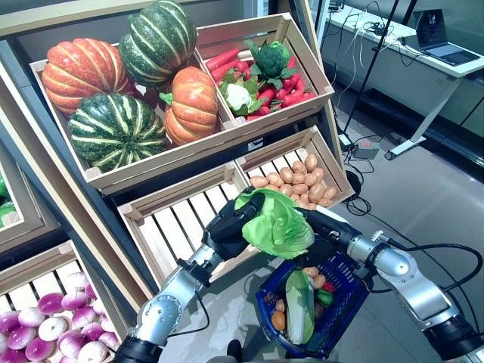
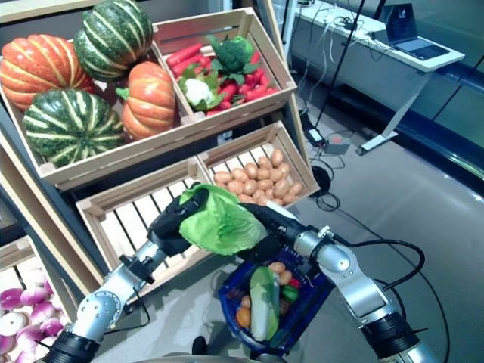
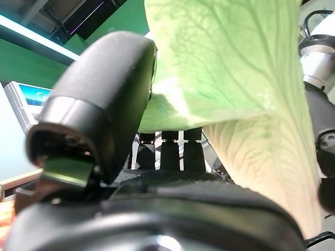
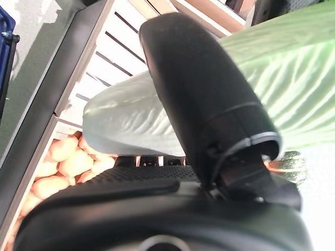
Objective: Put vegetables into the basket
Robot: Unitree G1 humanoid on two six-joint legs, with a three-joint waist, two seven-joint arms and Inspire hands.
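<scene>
A leafy green cabbage (image 1: 276, 224) hangs above the blue basket (image 1: 349, 281), which stands on the floor. My left hand (image 1: 231, 224) is shut on the cabbage from the left; in the left wrist view its thumb (image 3: 99, 104) and fingers (image 3: 172, 150) pinch the leaves (image 3: 230, 68). My right hand (image 1: 324, 224) is open around the same cabbage from the right; in the right wrist view the cabbage (image 4: 131, 123) lies between its thumb (image 4: 204, 89) and fingers (image 4: 152, 160). In the basket lie a long pale green vegetable (image 1: 299, 306), small orange round ones (image 1: 310, 272) and a green one (image 1: 324, 297).
The wooden stand of slanted crates rises behind the hands; a bare slatted crate (image 1: 178, 223) and a crate of potatoes (image 1: 299, 178) are closest. A desk with a laptop (image 1: 442, 47) stands at the back right, with cables on the floor (image 1: 363, 147).
</scene>
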